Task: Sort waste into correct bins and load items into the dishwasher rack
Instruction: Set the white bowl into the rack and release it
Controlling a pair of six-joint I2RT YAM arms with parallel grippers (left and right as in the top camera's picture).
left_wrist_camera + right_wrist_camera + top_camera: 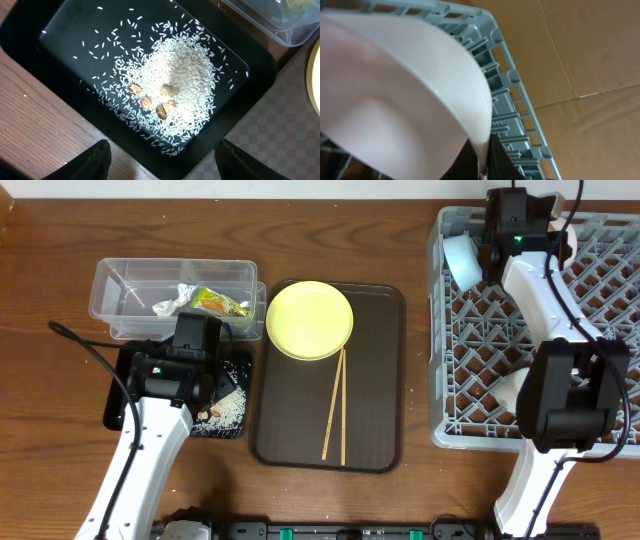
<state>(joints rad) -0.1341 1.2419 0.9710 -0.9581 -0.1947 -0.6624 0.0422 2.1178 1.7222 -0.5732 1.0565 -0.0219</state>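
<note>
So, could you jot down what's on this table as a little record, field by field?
clear tub: holds a crumpled tissue and a snack wrapper
black tray: rice scraps heaped inside, with a few brown bits
brown serving tray: carries the yellow plate and chopsticks
grey rack: a white item inside, partly hidden by the arm
left gripper: open, above the black tray
right gripper: shut on a pale bowl at the rack's corner
</note>
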